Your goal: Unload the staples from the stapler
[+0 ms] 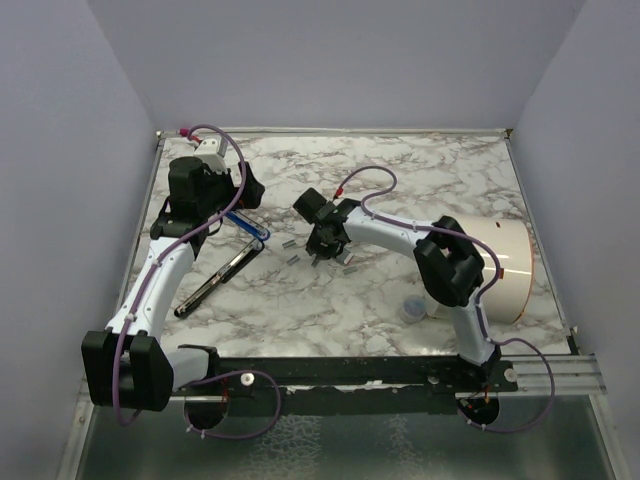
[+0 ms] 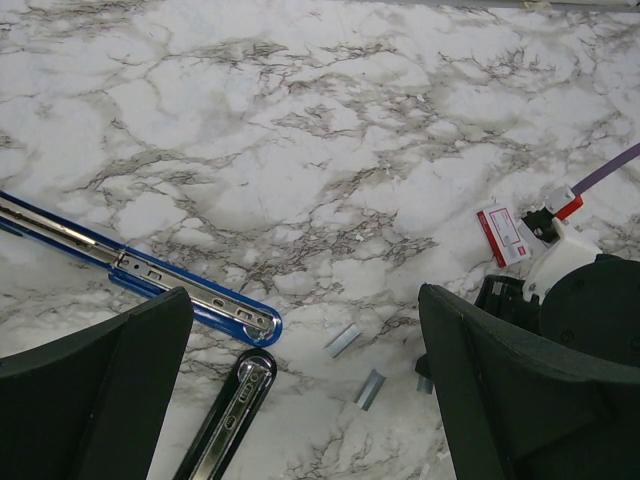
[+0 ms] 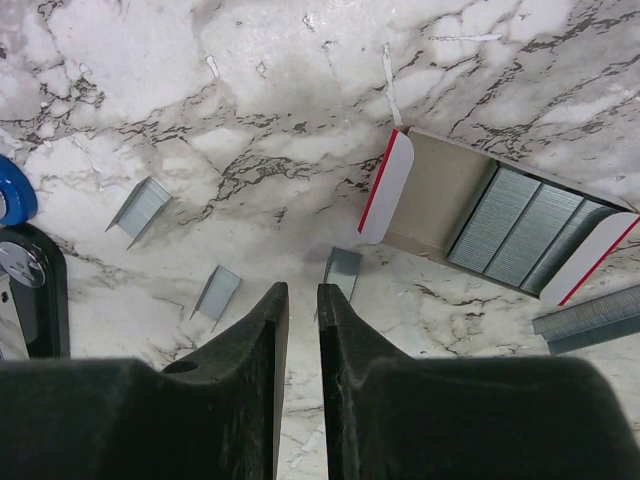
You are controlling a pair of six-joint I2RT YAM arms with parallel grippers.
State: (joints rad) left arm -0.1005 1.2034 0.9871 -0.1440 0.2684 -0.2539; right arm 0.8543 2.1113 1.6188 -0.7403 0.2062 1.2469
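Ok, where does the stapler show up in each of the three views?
Top external: the stapler, hinged open, lies left of centre.
Left wrist: lower left, blue arm above the black tip.
Right wrist: only its tips, at the left edge.
Shared landmark: the loose staple strips lying near its tips.

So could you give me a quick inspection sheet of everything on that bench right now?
Surface: grey-veined marble table.
Job's things: stapler lies opened; staples lie loose in short strips.
Clutter: open staple box; white tub.
Grippers: left gripper open, empty; right gripper almost shut, empty.
Cables: purple cables along both arms.
Surroundings: plain pale walls.
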